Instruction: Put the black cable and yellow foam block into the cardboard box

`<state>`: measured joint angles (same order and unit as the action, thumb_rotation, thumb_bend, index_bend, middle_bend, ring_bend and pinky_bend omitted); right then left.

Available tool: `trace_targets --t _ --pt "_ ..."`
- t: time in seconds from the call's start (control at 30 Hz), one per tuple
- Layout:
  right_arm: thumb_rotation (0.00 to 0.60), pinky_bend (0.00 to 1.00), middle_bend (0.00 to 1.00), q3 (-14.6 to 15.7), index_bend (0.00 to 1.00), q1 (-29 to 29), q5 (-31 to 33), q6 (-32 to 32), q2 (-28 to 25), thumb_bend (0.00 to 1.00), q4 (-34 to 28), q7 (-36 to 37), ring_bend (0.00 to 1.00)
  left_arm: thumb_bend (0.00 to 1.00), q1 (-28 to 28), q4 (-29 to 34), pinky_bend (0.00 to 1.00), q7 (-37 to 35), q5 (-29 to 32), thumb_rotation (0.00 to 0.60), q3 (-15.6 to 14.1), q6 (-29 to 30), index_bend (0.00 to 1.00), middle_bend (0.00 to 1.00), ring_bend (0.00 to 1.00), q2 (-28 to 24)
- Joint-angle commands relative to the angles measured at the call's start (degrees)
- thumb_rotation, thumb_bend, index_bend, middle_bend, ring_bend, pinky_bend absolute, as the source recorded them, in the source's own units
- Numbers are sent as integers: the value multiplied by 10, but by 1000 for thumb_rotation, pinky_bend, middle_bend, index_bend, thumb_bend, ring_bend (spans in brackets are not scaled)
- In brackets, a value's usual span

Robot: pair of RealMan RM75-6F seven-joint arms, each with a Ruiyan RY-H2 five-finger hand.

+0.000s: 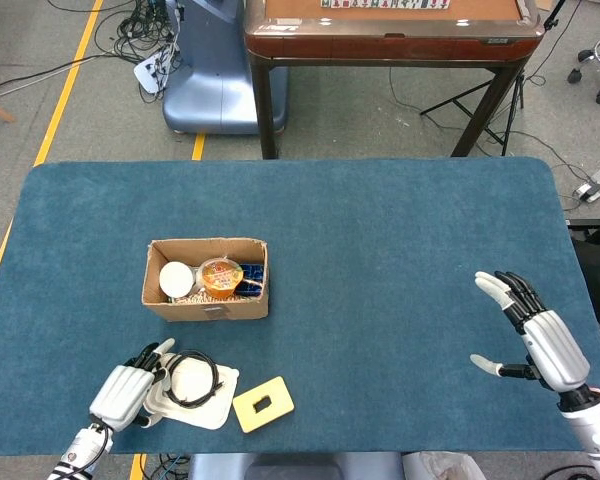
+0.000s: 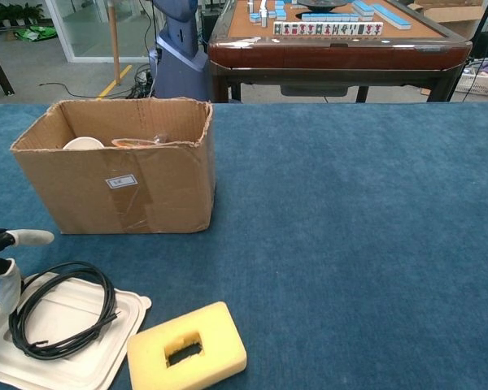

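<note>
silver robot hand (image 1: pixel 550 342), black joints, white fingertips

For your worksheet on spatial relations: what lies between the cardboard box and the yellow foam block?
Only bare blue tabletop lies between the cardboard box and the yellow foam block, clearest in the chest view.

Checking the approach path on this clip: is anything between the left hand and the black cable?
Nothing visible. The left hand is at the left edge of the white tray, fingers right beside the coiled black cable lying on it. The yellow foam block sits on the tray's far side, away from the hand.
</note>
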<state>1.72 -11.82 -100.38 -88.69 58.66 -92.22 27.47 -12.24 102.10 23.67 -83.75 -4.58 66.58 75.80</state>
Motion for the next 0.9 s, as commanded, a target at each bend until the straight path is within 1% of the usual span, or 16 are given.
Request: trace_targets --t 0.03,0.33,0.67,0.9 --pt "600 0 99 -1 97 0 1 1 0 0 0 -1 0 84 -2 -3 270 0 5 600 0 -2 512 32 39 3" --pt "600 0 103 -2 97 0 3 3 0 0 -1 0 0 84 -8 -13 270 -1 15 600 -1 -10 525 32 39 16" --pt "600 0 105 -3 97 0 2 2 -1 0 -1 3 0 86 -17 -25 270 5 33 600 4 -16 473 32 39 32" --pt "600 0 105 -4 97 0 2 3 -1 0 0 4 0 88 -22 -27 270 14 47 600 4 -21 486 32 39 35"
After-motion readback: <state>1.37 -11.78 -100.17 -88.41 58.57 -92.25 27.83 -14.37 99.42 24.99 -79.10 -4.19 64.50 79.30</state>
